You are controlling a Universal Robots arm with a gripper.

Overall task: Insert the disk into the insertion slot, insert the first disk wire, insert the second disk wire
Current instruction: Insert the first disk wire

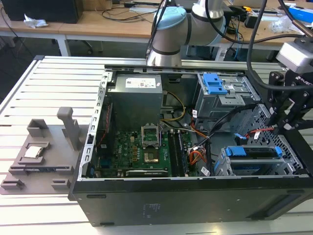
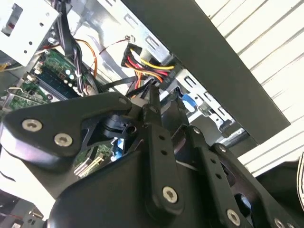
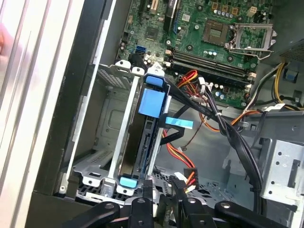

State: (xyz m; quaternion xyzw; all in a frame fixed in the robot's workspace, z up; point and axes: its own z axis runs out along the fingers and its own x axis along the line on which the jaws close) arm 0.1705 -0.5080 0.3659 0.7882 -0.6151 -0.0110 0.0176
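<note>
The arm [image 1: 168, 29] arcs over to the exterior view's right, its black claw [image 1: 282, 122] angled downward

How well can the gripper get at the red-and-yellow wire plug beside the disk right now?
Probably well. The gripper hangs close to the plug, which lies beside the disk in its slot, with nothing between them. Black cables run nearby and might snag.
</note>
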